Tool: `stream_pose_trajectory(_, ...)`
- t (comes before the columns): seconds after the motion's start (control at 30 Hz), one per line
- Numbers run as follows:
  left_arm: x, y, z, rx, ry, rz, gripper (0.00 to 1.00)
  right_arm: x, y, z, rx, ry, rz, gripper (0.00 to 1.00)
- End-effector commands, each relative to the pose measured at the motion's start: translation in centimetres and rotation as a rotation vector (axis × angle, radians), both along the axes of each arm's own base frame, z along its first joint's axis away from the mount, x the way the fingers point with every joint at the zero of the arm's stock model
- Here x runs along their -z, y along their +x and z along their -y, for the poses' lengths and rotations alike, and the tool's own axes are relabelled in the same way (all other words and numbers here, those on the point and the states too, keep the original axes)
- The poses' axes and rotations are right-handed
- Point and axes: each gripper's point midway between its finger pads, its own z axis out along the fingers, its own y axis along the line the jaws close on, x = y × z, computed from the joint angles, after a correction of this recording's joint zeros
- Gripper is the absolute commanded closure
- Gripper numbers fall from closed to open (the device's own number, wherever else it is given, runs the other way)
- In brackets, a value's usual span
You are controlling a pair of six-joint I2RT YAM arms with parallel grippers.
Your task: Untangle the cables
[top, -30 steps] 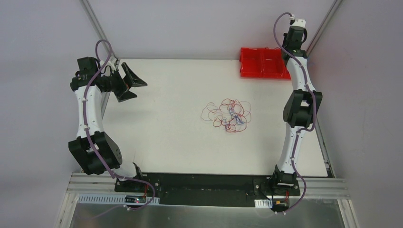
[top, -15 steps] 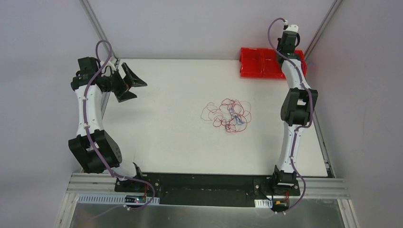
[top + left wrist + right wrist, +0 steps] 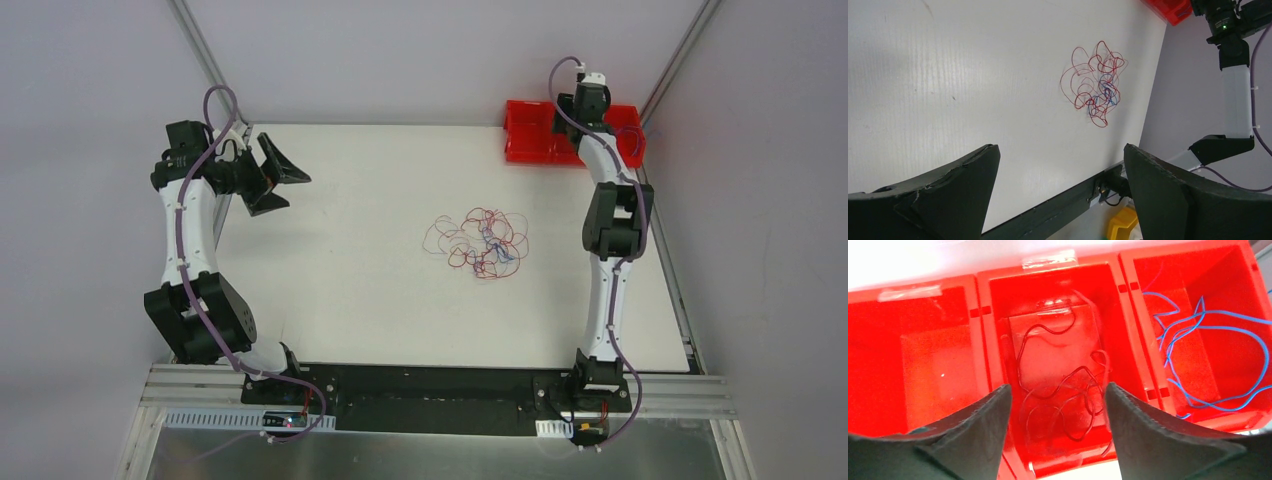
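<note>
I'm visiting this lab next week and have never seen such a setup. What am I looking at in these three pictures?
Two robot arms are bolted to the near edge of a white table. One picture looks down on both from above. The other two come from a camera on each wrist, so the black wedges at the bottom belong to that arm. On the table lies a small tangle of thin red and blue cables. At the far right corner sits a red bin. The right wrist view shows red wires in its middle compartment and blue wires in its right one. The right arm's fingers hover apart over that bin. The left arm's fingers are spread wide. Neither holds anything.
</note>
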Motion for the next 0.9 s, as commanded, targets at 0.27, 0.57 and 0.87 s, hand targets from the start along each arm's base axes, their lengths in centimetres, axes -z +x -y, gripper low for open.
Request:
stream_pose_trajectory(0.27, -0.7, 1.2, 2.5, 0.159, 0.226, 0.135, 0.01, -18.2, -11.1, -8.9, -0.471, 0.216, 0.036, 0.1)
stream_pose_trajectory(0.57, -1.8, 1.7, 14.6, 0.503, 0.246, 0.408, 0.01, -10.6, -28.5, -17.4, -0.691, 0.516, -0.51, 0.18)
stream_pose_trajectory(0.87, 4.8, -1.6, 27.9, 1.08, 0.258, 0.545, 0.06, -2.6, -34.4, -17.8, -0.583, 0.558, -0.736, 0.35)
